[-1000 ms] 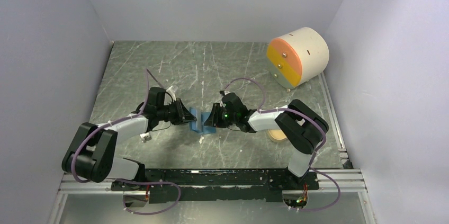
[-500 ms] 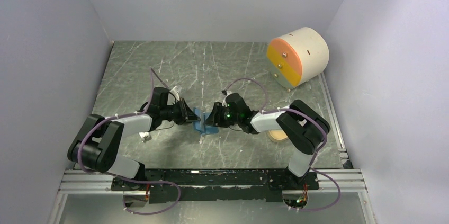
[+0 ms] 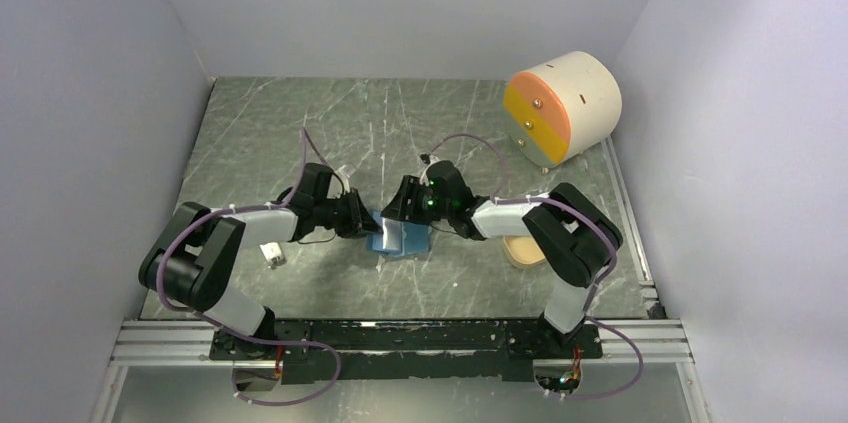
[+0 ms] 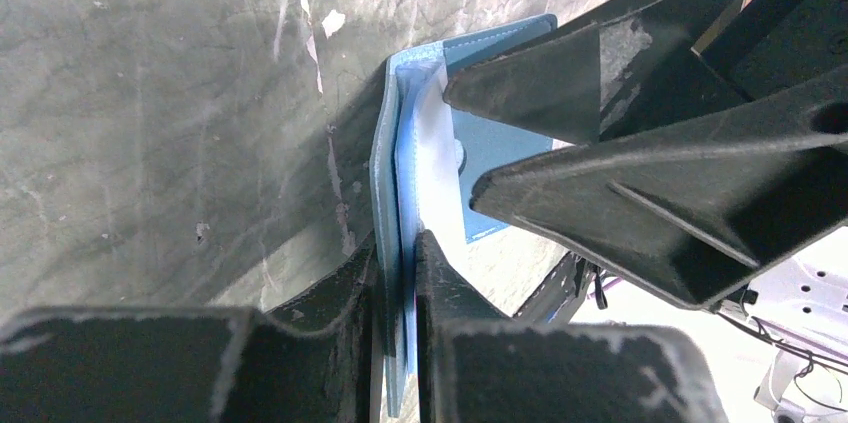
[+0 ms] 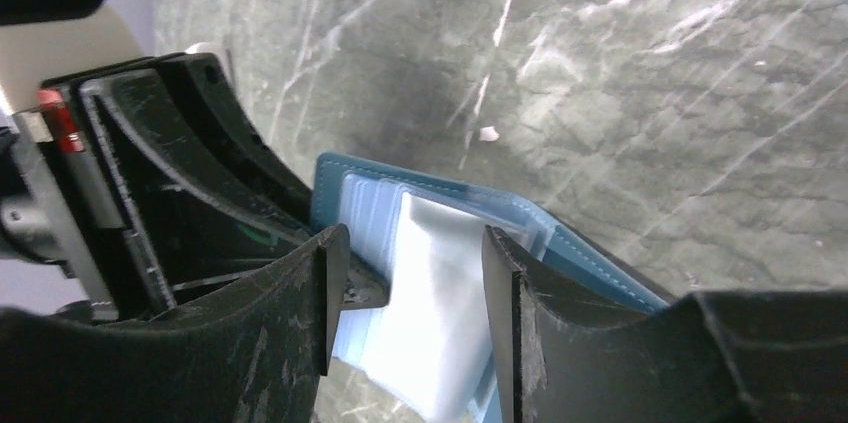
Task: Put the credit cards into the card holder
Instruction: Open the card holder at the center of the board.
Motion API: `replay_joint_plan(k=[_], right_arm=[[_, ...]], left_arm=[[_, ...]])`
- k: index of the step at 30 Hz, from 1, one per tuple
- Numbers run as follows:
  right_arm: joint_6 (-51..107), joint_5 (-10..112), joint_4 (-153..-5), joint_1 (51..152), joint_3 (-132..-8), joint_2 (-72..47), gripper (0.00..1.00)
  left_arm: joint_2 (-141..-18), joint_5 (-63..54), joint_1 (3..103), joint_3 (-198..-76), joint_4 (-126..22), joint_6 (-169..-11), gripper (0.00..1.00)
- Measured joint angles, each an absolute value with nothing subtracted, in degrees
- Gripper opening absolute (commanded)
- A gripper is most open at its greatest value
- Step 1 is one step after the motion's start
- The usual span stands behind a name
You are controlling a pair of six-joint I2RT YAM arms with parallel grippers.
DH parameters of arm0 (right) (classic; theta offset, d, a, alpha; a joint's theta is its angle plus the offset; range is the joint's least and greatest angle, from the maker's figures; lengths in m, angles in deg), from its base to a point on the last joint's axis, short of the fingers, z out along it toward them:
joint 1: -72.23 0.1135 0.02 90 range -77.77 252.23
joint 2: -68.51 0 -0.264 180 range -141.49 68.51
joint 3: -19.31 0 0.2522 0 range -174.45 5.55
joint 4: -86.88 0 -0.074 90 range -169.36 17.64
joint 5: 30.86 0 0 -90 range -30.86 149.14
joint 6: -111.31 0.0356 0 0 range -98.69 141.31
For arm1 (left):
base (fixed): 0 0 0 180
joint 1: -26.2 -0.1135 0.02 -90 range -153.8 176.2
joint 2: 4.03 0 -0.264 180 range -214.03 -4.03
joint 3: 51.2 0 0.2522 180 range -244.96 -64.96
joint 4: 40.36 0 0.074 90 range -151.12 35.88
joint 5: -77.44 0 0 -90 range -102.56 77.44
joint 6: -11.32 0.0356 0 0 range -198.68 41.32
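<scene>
Card holder (image 3: 400, 239) lies mid-way across the table (image 3: 300, 123), one flap pinched tight in my left gripper (image 4: 400, 313) and running straight out from it, my right gripper (image 5: 415, 293) spread astride its inner sleeves.

Left gripper (image 3: 366, 224) and right gripper (image 3: 397, 211) crowd holder (image 3: 405, 242); no passage between. Table (image 3: 300, 123) behind open; drum (image 3: 562, 106) blocks far-right corner.

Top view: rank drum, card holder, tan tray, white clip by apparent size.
1. drum
2-3. card holder and tan tray: look similar, both partly hidden, so unsure
4. white clip
</scene>
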State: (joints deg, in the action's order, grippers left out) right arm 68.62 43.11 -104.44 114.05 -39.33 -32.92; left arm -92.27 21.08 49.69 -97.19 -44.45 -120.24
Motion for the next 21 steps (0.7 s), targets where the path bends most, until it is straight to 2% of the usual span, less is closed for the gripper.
replay_joint_plan(k=[6,14,21], right_arm=[[65.30,46.43,-97.22,114.60,-42.37,-33.79,0.50],[59.26,49.68,-89.16,115.73,-46.63,-35.37,0.51],[56.77,51.74,-85.20,116.96,-47.92,-34.91,0.47]], left_arm=[[-92.32,20.67,50.17,-97.19,-44.58,-120.28,0.09],[-90.61,20.01,50.47,-96.49,-44.99,-120.28,0.09],[-87.57,19.34,50.54,-95.64,-46.83,-120.48,0.09]])
